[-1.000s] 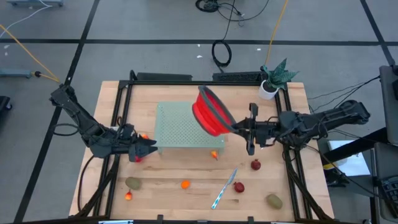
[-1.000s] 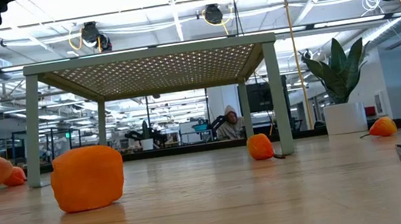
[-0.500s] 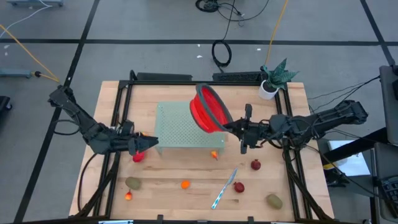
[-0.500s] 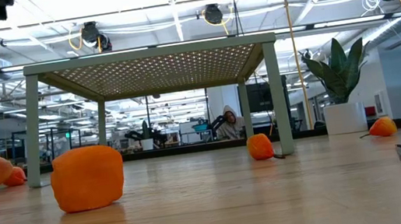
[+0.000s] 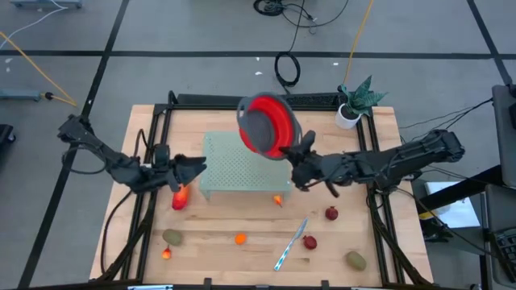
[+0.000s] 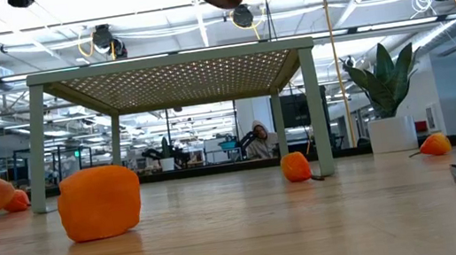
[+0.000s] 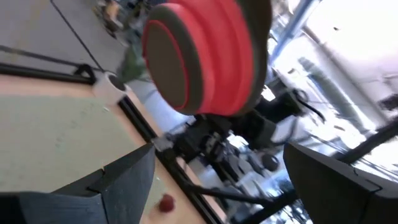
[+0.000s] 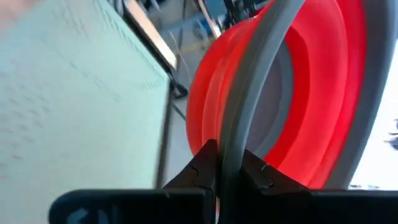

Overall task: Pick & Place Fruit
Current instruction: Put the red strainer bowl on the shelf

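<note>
Your fruit is lying scattered on the table, none of it in a gripper. A red piece is sitting just beside the left gripper, off the rack's left corner. A small orange piece is resting at the rack's front right leg. Nearer the front edge you are seeing an olive piece, an orange-red one just beside it, and an orange one. To the right, two dark red pieces are lying near the knife, and another olive piece is sitting near the front right corner.

Your right gripper is clamping its jaws on the grey rim of the bowl, holding it in the air, tipped on its side, above the rack's back right part. In the low view the bowl is showing above the rack's top.

Your left gripper is hovering at the rack's left edge with its jaws standing wide apart, holding nothing.

A potted plant is standing at the back right corner of the table.
</note>
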Controlling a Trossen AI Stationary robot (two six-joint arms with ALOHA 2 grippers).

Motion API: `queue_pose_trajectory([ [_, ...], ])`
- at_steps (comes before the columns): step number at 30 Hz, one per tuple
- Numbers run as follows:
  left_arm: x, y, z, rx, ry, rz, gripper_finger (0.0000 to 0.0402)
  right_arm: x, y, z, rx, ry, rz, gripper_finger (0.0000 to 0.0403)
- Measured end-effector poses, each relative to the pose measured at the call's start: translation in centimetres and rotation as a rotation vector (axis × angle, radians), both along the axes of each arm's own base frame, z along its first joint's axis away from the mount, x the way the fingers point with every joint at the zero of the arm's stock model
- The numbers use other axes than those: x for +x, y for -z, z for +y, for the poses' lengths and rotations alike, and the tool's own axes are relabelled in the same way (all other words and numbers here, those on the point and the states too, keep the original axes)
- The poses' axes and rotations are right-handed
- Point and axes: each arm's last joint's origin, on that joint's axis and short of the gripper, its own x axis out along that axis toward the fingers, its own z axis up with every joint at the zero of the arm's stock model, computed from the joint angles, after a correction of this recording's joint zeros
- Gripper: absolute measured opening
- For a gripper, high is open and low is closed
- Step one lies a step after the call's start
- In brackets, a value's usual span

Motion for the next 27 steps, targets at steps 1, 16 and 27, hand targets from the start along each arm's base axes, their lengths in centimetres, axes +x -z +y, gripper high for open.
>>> queue_pose_trajectory([
  [1, 0.1, 0.1, 0.1, 0.002, -0.015, 0.005, 0.0351, 0.5, 0.0, 0.0, -0.030, 0.021, 0.014, 0.0012],
  [16, 2.9, 0.6, 1.0, 0.052, -0.311, 0.015, 0.0351, 4.9, 1.9, -1.7, -0.296, 0.355, 0.137, 0.0012],
  [27, 6.0, 0.5, 1.5, 0.190, -0.469, 0.049, 0.0351, 5.6, 1.8, -2.4, -0.353, 0.447, 0.137, 0.0013],
])
